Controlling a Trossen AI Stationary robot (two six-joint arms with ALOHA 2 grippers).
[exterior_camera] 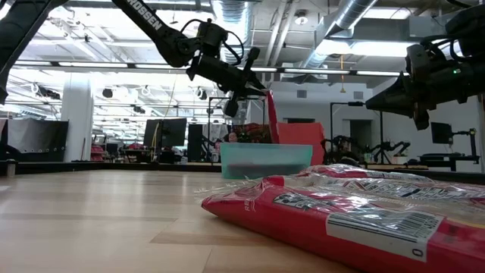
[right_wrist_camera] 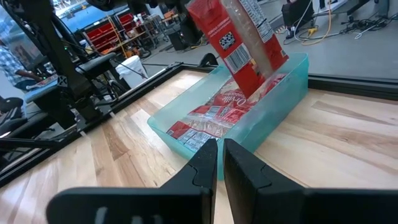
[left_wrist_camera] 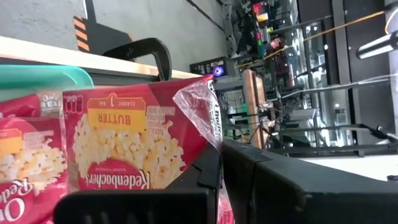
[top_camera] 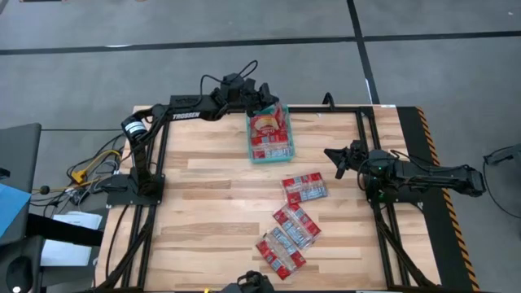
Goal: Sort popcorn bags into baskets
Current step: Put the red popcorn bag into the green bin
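My left gripper (top_camera: 267, 104) is over the far end of the teal basket (top_camera: 288, 151), shut on a red popcorn bag (right_wrist_camera: 239, 37) with a yellow popcorn picture (left_wrist_camera: 124, 146). That bag hangs tilted, its lower end down inside the basket (right_wrist_camera: 277, 102). More red bags lie flat in the basket (right_wrist_camera: 211, 115). Several loose red bags with silvery-blue print lie flat on the table's near right part (top_camera: 304, 188) (top_camera: 295, 225) (top_camera: 281, 254). My right gripper (top_camera: 334, 156) is slightly open and empty, in the air to the right of the basket. My left gripper (left_wrist_camera: 221, 162) pinches the popcorn bag by its upper end, at the clear crimped seam (left_wrist_camera: 199, 109), between its two fingers. It comes at the bag slanting down from the table's left (exterior_camera: 254, 89). The bag hangs below, tilted, its lower end (right_wrist_camera: 252, 87) inside the basket.
A black frame runs along the table's far and side edges (top_camera: 326, 110). Bare wood lies left of the basket and across the table's left half (top_camera: 203, 203). One loose bag lies close in front of the low camera (exterior_camera: 356, 216).
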